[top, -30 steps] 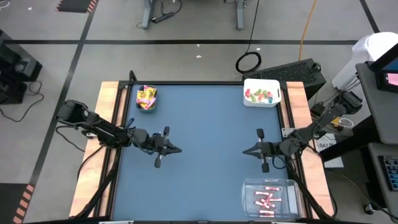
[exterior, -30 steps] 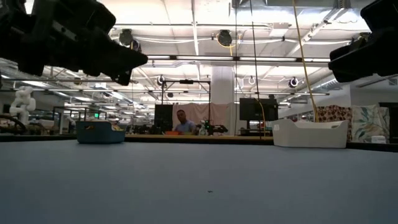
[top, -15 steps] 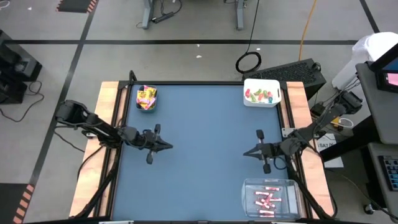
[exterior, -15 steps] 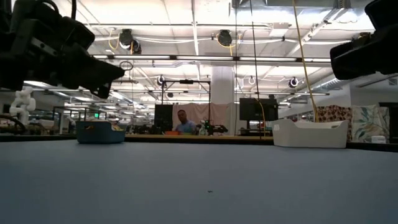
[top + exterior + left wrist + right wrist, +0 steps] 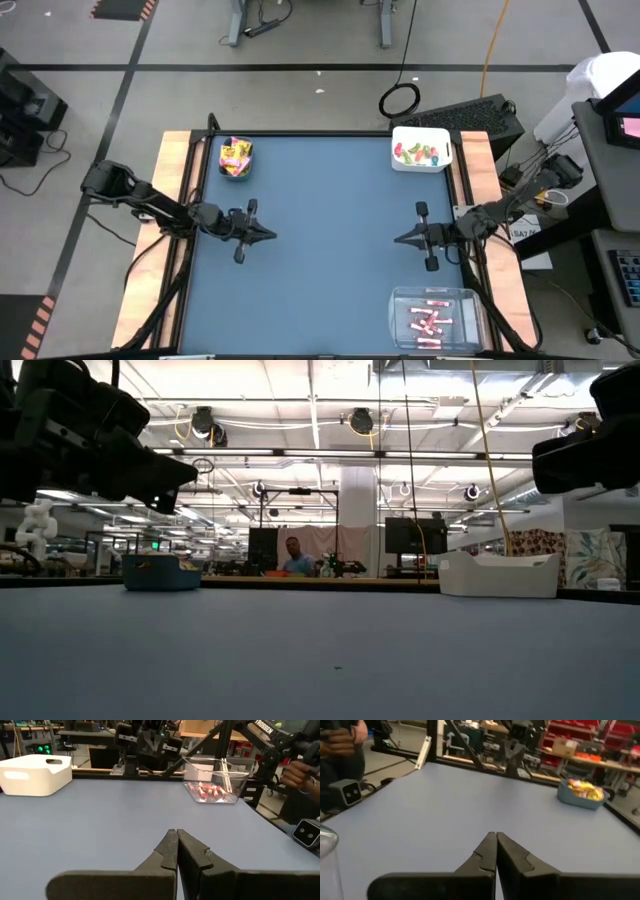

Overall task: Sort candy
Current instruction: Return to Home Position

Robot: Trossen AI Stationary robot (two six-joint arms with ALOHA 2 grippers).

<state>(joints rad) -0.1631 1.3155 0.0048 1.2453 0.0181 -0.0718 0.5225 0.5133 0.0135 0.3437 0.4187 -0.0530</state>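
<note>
On the table (image 5: 320, 200), packets (image 5: 236, 153) are being held in one bin (image 5: 237, 175) at its far-left corner, wrapped pieces (image 5: 418, 152) in a second bin (image 5: 421, 131) far right, and sticks (image 5: 428, 320) in a third bin (image 5: 432, 293) near right.

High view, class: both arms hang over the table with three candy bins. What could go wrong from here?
The clear bin sits at a corner of the table near the right gripper; a low swing might push it off. The yellow packets heap above the teal bin's rim, so a knock from the left gripper may spill them.
</note>
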